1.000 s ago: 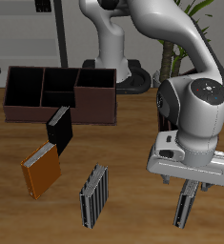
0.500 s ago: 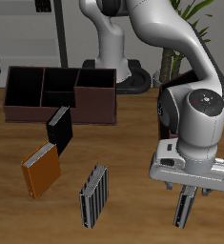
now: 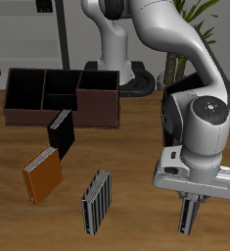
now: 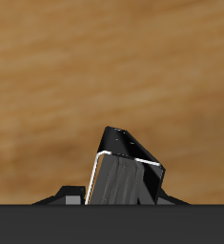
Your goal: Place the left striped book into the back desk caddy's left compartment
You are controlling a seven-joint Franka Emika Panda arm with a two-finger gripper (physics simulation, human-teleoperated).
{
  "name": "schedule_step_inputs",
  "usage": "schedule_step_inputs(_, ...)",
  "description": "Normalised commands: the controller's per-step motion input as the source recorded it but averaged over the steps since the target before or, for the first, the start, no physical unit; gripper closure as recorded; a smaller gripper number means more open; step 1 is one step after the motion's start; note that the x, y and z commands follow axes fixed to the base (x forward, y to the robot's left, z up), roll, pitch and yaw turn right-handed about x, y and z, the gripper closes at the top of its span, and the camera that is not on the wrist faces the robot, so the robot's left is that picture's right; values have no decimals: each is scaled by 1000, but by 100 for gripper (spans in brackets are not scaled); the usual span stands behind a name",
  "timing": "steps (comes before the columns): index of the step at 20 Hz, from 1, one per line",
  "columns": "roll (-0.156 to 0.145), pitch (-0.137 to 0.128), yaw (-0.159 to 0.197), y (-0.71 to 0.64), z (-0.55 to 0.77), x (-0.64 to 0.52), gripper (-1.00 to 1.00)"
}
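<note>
The pincer [image 3: 189, 202] hangs low over the counter [image 3: 136, 147] near its front edge, and directly beneath it stands the left striped book [image 3: 188, 213], slim, pale grey with fine dark stripes, upright on end; its upper part disappears behind the pincer housing, and whether the fingers are clamped on it or merely straddle it cannot be told from either view. In the wrist view the same book [image 4: 125, 172] fills the near field, one dark glossy corner raised against the wood. Off to the side, near the front edge too, stands a broader book with bolder black-and-white stripes [image 3: 96, 201]. Beyond that an orange book [image 3: 43, 175] leans, and a little farther back a black book [image 3: 61, 134]. Farthest away, toward the counter's back, sits the back desk caddy [image 3: 61, 96], broadside, with its left compartment [image 3: 99, 86] at the end nearest the pincer.
</note>
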Motion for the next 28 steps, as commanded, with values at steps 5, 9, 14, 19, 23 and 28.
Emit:
schedule_step_inputs(5,11,-48,6,-99,370,-137,100)
schedule_step_inputs(9,20,-114,3,-271,798,-306,100)
schedule_step_inputs(14,19,-97,31,-401,795,-401,100)
schedule_step_inputs(19,11,-74,-1,-404,631,-462,100)
schedule_step_inputs(23,51,-53,55,-155,323,-361,100)
schedule_step_inputs(28,61,-77,38,-339,584,-668,100)
